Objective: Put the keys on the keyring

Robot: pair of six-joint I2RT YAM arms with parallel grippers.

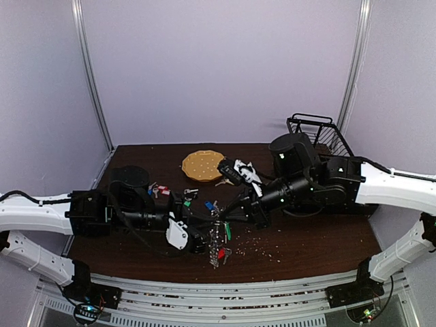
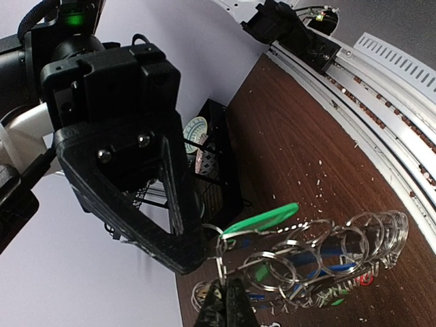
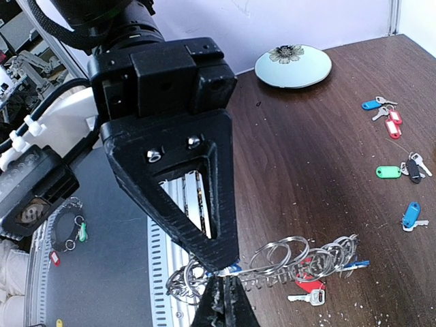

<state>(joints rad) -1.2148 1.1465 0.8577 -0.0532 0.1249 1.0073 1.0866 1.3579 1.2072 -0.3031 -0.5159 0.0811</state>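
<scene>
The keyring, a silver wire ring strung with several small rings and keys, hangs in the air between both grippers. My left gripper is shut on its wire; in the left wrist view the fingertips pinch it. My right gripper is shut on the wire right beside the left one. A green-tagged key sticks out at the grip. A red-tagged key lies on the table under the ring. Loose keys lie on the table: blue, green, red.
A yellow-orange plate sits at the back centre. A black wire basket stands back right behind the right arm. A pale flowered dish lies far left. Crumbs dot the brown table near the front rail.
</scene>
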